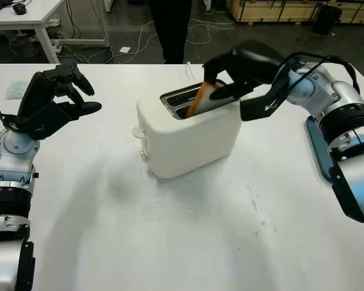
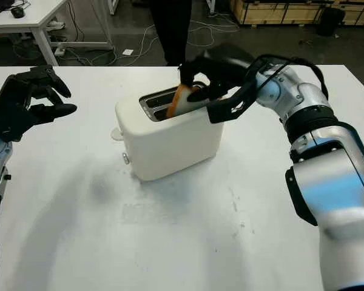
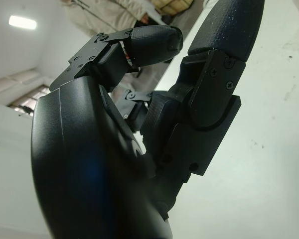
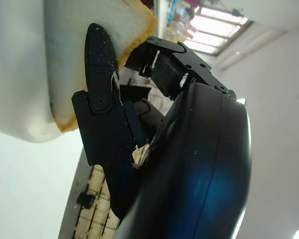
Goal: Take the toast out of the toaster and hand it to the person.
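A white two-slot toaster (image 1: 188,136) is seen near the middle of the white table (image 1: 188,242), turned at an angle. A slice of toast (image 1: 201,98) with an orange-brown crust is seen sticking up, tilted, out of one of its slots. The right hand (image 1: 230,82) is placed over the toaster's top and is closed on the toast; in the right wrist view a black finger (image 4: 100,99) is pressed against the pale face of the toast (image 4: 77,45), with other fingers on the far side. The left hand (image 1: 51,100) is held above the table's left side, well apart from the toaster, nothing held, fingers partly curled. A person's dark trouser legs (image 1: 170,30) are seen just beyond the table's far edge. A blue tray (image 1: 318,148) is partly covered by the right arm at the table's right edge.
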Robot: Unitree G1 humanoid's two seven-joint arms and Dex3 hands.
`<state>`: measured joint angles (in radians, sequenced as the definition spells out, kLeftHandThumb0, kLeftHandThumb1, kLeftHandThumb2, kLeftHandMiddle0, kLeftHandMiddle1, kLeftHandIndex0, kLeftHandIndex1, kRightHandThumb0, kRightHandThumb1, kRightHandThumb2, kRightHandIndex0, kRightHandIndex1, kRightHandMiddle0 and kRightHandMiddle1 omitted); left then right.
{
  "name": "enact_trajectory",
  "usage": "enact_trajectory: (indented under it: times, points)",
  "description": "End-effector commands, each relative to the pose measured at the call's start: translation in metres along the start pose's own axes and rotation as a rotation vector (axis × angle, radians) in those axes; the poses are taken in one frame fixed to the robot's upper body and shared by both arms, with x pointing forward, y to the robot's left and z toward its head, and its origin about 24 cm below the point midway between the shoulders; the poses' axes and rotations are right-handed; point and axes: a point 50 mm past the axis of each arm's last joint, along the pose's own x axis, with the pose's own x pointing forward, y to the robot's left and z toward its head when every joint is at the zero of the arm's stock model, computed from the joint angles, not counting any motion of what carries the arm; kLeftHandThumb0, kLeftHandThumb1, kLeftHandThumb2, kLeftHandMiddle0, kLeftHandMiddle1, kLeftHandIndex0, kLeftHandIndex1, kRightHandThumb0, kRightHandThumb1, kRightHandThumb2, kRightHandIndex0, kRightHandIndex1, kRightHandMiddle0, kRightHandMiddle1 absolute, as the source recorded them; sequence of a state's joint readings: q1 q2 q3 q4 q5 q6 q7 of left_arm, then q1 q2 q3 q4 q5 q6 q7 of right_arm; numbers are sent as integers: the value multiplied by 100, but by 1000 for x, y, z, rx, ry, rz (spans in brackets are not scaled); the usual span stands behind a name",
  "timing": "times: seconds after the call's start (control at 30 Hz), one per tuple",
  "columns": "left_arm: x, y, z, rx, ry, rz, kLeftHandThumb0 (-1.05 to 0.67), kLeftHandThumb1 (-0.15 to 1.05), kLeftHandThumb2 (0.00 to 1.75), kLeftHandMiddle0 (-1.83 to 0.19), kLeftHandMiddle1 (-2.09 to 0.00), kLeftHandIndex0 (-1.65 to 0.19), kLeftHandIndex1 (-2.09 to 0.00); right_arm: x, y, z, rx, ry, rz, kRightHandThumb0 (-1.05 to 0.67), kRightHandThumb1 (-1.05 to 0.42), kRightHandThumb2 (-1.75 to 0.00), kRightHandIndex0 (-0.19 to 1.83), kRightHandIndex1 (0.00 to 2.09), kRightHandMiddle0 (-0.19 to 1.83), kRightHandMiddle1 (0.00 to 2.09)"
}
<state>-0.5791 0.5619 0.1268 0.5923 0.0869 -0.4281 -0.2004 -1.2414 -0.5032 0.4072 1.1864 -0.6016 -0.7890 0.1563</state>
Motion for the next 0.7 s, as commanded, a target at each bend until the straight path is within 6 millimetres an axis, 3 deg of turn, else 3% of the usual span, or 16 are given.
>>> enact_trajectory:
  times: [0.0, 0.23, 0.33, 0.47, 0.67]
  points:
    - [2, -1, 2, -4, -11, 6, -105, 85, 0, -72, -150, -64, -153, 0, -15, -2, 27, 24, -49, -58, -92, -42, 96, 175, 74, 175]
    - [1, 0, 1, -3, -7, 5, -105, 85, 0, -71, -151, -64, -152, -2, -31, -7, 126, 50, -110, -58, -92, -38, 96, 175, 74, 175]
    - [1, 0, 1, 2, -4, 7, -105, 85, 0, -71, -152, -64, -153, -4, -39, -9, 155, 59, -149, -49, -92, -34, 97, 175, 75, 175]
    - [0, 0, 1, -10, -3, 9, -105, 84, 0, -70, -153, -64, -153, -9, -51, -12, 338, 22, -213, -34, -92, -28, 97, 175, 74, 175]
    - [0, 0, 1, -16, -4, 11, -105, 83, 0, -69, -153, -64, -153, -19, -68, -23, 471, 59, -336, -35, -92, -25, 98, 175, 78, 175]
